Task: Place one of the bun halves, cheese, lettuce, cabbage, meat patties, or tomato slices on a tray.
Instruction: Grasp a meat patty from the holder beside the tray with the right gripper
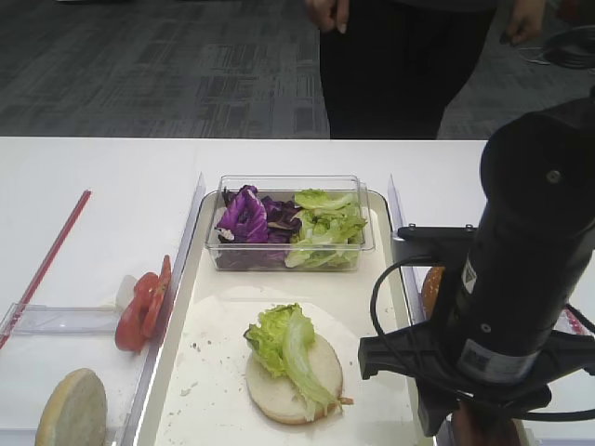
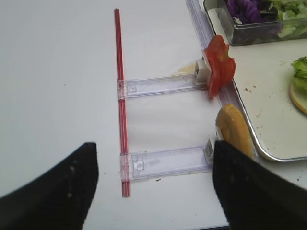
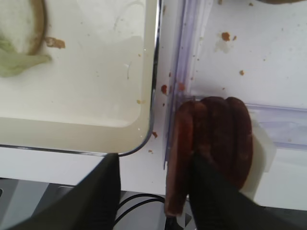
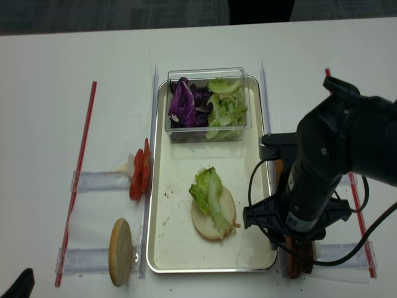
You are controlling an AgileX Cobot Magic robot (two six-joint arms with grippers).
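Meat patties (image 3: 213, 143) stand on edge in the clear rack (image 3: 278, 120), lower right of wrist view, beside the tray (image 3: 152, 96). Right gripper (image 3: 153, 191) partly open, straddling the leftmost patty; grip not confirmed. Done: bun half (image 1: 296, 376) with lettuce (image 1: 284, 339) on tray. Left: lift patty, place on tray.

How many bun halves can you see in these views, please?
2: one bun half lies flat on the tray under lettuce; another bun half stands on edge left of it. The right arm may hide more.

Clear tub (image 1: 290, 256); clear racks (image 2: 163, 86); red rod (image 2: 120, 96).
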